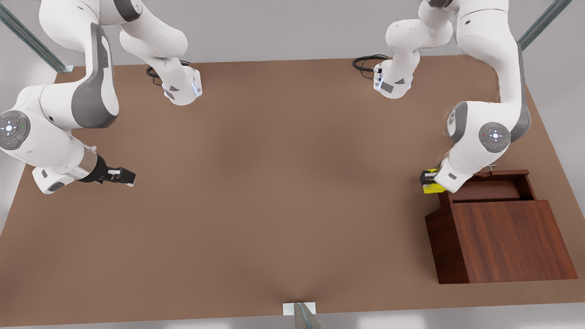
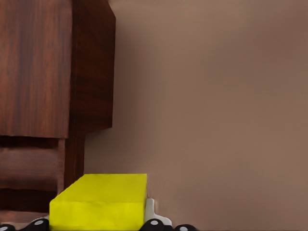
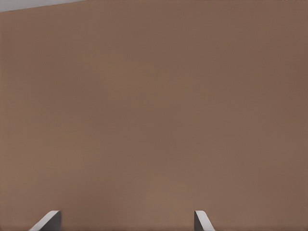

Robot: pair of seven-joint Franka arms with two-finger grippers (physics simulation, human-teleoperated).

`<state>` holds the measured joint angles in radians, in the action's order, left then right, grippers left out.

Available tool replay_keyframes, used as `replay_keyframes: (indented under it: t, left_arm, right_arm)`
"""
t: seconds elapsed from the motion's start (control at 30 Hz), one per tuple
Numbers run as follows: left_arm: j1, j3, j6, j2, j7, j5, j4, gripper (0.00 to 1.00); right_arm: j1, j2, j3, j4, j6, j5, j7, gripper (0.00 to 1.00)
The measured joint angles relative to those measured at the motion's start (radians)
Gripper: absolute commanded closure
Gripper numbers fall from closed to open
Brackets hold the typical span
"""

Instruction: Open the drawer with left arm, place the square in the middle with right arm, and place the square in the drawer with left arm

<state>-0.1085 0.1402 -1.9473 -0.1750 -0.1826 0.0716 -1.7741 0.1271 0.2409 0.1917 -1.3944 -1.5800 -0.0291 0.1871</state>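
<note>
The yellow square (image 1: pixel 431 187) hangs just off the wooden cabinet (image 1: pixel 507 242), on the side toward the front view's left, with my left gripper (image 1: pixel 428 178) shut on it. The left wrist view shows the square (image 2: pixel 98 202) between the fingers (image 2: pixel 150 211), close beside the cabinet (image 2: pixel 38 67). The drawer (image 1: pixel 486 191) stands pulled open at the cabinet's far end, its silver handle (image 1: pixel 492 168) behind the arm. My right gripper (image 1: pixel 121 176) waits open at the front view's left, low over bare tabletop; its fingertips (image 3: pixel 48 222) stand wide apart.
The brown table (image 1: pixel 283 183) stretches between the two arms. Both arm bases (image 1: pixel 183 89) (image 1: pixel 393 82) stand at the far edge with black cables beside them. A metal post (image 1: pixel 301 315) rises at the near edge.
</note>
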Motion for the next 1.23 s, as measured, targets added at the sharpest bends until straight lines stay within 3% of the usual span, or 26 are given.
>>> replay_keyframes:
  t: [0.1,0.33,0.67,0.7,0.73,0.93,1.0,1.03,1.07,1.17,1.23]
  left_arm:
    - [-0.064,-0.044,0.034,0.015,0.023,-0.008,-0.010,0.28]
    - [-0.192,-0.045,-0.073,-0.093,0.176,-0.008,-0.017,0.28]
    - [-0.278,-0.046,-0.145,-0.152,0.363,0.003,-0.031,0.28]
    - [-0.278,-0.046,-0.145,-0.152,0.362,0.003,-0.030,0.21]
    - [-0.280,-0.047,-0.146,-0.153,0.361,0.000,-0.028,0.00]
    - [-0.283,-0.048,-0.145,-0.142,0.350,-0.008,-0.019,0.00]
    - [-0.274,-0.035,0.024,-0.054,0.312,-0.008,0.042,0.00]
    - [-0.215,-0.030,0.254,-0.018,0.279,-0.007,0.158,0.00]
    - [-0.112,-0.029,0.368,-0.004,0.270,-0.007,0.227,0.00]
    - [0.024,-0.025,0.402,0.035,0.272,-0.007,0.276,0.00]
    - [0.010,-0.024,0.403,0.028,0.272,-0.007,0.278,0.00]
  right_arm:
    - [0.002,0.000,0.000,0.000,0.000,0.000,0.000,0.00]
    - [0.000,-0.002,0.000,-0.002,0.000,0.000,0.000,0.00]
    - [0.000,0.003,0.000,-0.003,-0.003,0.000,0.000,0.00]
    - [0.001,0.003,0.000,-0.003,-0.003,0.000,0.000,0.00]
    - [0.002,0.003,0.000,-0.003,-0.003,0.000,0.000,0.00]
    - [0.002,0.000,0.000,-0.008,-0.005,0.000,0.000,0.00]
    - [0.004,-0.001,0.000,-0.008,-0.003,0.000,0.000,0.00]
    - [0.004,-0.002,0.000,-0.009,-0.003,0.000,-0.001,0.00]
    - [0.005,-0.002,0.000,-0.011,-0.003,0.000,-0.002,0.00]
    - [0.005,0.000,0.000,-0.011,-0.003,0.000,-0.002,0.00]
    - [0.005,0.001,0.000,-0.011,-0.005,0.000,-0.002,0.00]
